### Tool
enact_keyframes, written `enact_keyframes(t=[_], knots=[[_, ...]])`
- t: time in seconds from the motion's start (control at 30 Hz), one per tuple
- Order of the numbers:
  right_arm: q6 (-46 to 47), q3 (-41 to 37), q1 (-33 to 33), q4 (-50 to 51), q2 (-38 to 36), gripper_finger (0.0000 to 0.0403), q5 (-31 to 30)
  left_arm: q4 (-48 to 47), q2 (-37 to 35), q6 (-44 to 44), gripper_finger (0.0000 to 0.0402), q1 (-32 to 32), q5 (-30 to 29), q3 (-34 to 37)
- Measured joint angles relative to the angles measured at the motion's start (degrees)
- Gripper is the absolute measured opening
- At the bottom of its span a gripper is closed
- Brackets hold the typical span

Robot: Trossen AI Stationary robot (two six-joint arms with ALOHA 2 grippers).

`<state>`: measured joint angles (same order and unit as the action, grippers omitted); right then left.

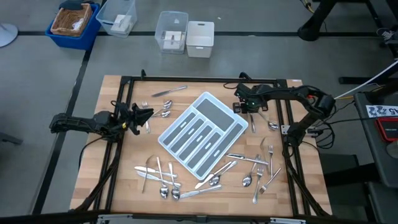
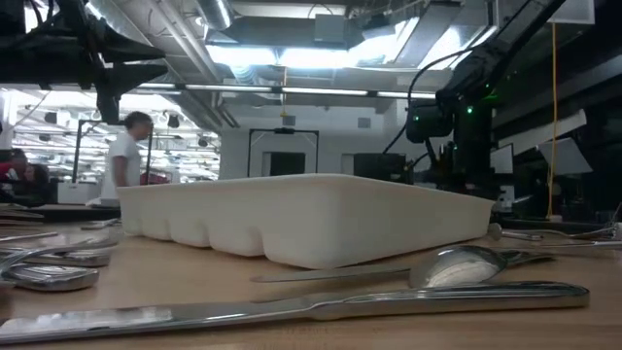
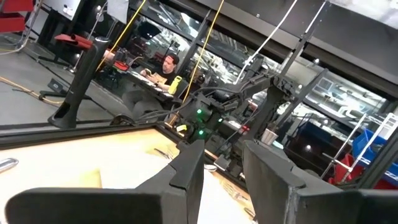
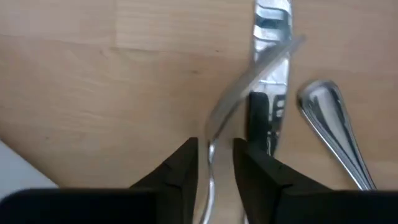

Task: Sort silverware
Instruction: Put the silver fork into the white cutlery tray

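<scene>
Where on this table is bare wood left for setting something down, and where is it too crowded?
Bare wood lies between the tray and the table's left edge, below the left gripper. The near edge is crowded with silverware, as is the strip right of the tray.

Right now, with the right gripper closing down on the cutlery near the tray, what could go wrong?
The right gripper straddles a thin utensil that crosses a knife, so it may snag both. A spoon lies close beside and could be knocked. The tray is still empty.
</scene>
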<state>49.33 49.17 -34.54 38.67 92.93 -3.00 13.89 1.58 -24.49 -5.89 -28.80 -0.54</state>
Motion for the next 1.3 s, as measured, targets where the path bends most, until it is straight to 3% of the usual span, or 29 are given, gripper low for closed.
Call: enact_keyframes(t=[0.17,0.23,0.57,1.0,1.3], knots=[[-0.74,-0.02,0.00,-2.80,0.24,0.0022,-0.40,-0.10,0.00,0.00,0.0100,0.00,0.00,0.00],[-2.45,-0.04,0.00,-3.17,0.24,0.0010,-0.38,-0.07,0.00,0.01,0.0100,0.00,0.00,0.00],[-6.48,1.50,0.00,-2.62,-1.14,0.0010,1.73,-0.05,0.00,0.01,0.0100,0.00,0.00,0.00],[-13.94,20.59,0.28,7.29,-1.36,0.0004,1.41,-0.06,0.02,0.02,0.0100,0.00,0.00,0.00],[-15.00,29.15,6.71,5.74,-1.40,0.0004,3.58,-0.06,0.00,0.90,0.0100,0.00,-0.70,0.00]])
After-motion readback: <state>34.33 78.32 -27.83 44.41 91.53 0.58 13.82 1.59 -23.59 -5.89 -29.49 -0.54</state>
